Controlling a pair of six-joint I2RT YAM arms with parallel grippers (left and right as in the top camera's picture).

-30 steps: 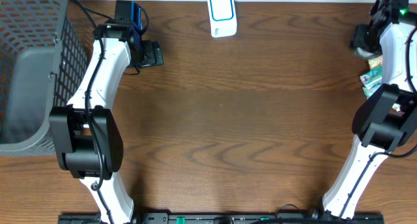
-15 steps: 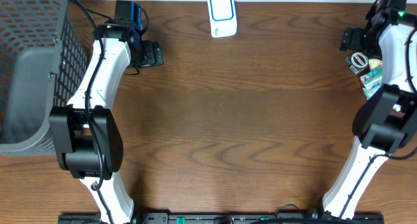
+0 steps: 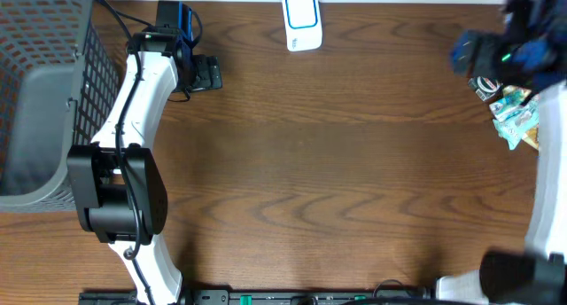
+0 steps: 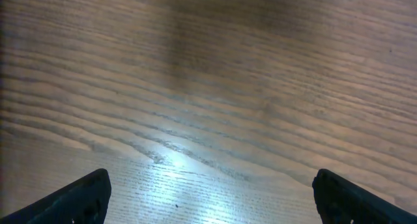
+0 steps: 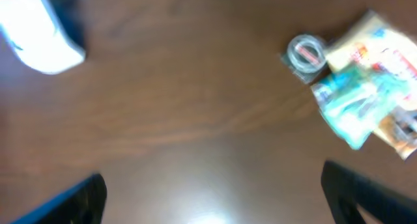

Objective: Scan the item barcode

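One scanner (image 3: pixel 301 21), one basket (image 3: pixel 53 35)

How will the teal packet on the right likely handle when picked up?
Blurred, but the teal packet looks like a thin soft pouch, so probably floppy and light. It touches the yellow packet, so a push would likely shift both.

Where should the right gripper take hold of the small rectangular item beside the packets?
Probably across its low rim, coming straight down: the small rectangular item lies flat, ringed face up, so only its side wall offers opposing surfaces. The packets crowd one side, so close across the two sides clear of them.
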